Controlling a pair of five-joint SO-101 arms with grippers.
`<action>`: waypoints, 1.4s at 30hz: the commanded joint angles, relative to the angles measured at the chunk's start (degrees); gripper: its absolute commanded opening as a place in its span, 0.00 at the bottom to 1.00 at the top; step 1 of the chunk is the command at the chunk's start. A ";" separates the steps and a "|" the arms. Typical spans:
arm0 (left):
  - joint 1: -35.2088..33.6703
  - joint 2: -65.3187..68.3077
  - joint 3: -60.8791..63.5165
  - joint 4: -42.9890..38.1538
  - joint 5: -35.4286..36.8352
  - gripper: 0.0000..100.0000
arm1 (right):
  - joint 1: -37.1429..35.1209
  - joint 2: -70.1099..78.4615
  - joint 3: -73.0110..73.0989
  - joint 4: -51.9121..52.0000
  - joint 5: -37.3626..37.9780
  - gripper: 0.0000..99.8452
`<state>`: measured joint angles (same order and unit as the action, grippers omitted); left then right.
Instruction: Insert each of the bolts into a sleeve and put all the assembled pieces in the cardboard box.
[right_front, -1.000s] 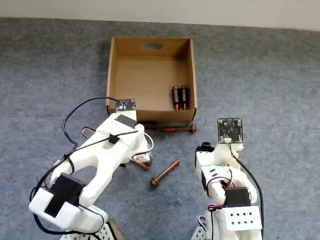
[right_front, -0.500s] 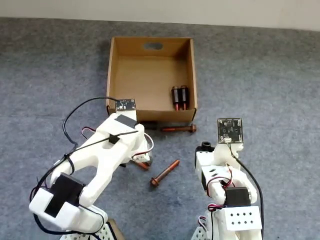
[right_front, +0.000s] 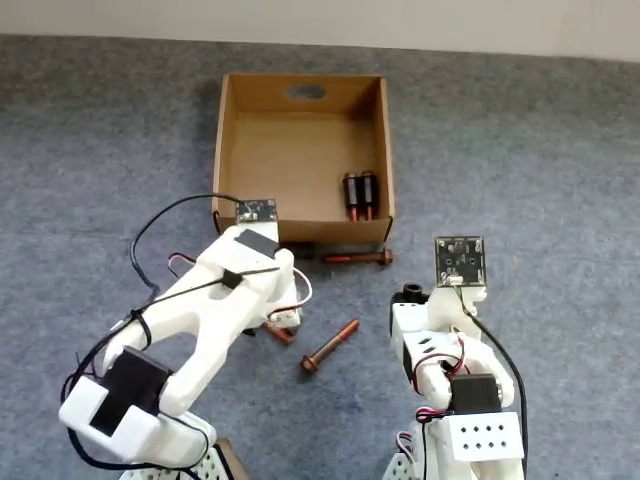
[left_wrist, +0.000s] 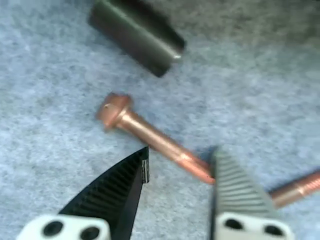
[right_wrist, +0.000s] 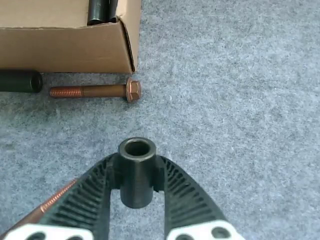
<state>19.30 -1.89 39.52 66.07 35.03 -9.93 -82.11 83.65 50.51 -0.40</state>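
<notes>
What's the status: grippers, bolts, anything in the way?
Left gripper open over a bolt. Right gripper shut on a sleeve, upright. Two assembled pieces in cardboard box.

Fibrous, matt grey carpet (right_front: 530, 140) underneath everything. At twelve o'clock, plain brown cardboard box (right_front: 228, 140), matt and papery, raw at the cut edges. Copper-toned metal on the bolt (left_wrist: 150, 137), smooth with a dull sheen. Dark metal-looking sleeve (right_wrist: 136, 175), smooth and nearly matt, between ribbed black plastic fingers (right_wrist: 85, 205) of the right gripper (right_wrist: 136, 162). Smooth white plastic on the arm shells (right_front: 215, 310).
</notes>
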 joint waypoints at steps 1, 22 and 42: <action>0.48 -0.48 -0.84 0.88 -0.26 0.04 | -0.57 -0.92 -0.48 -0.84 -0.44 0.01; 7.96 -0.57 -4.26 10.37 -0.26 0.01 | -0.57 -0.92 -0.48 -0.84 -0.44 0.01; 2.15 0.13 -4.35 4.22 -46.15 0.01 | -0.48 -0.92 -0.48 -0.84 -0.44 0.01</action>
<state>22.29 -1.63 37.49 70.90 -8.48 -9.93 -82.11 83.65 50.51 -0.40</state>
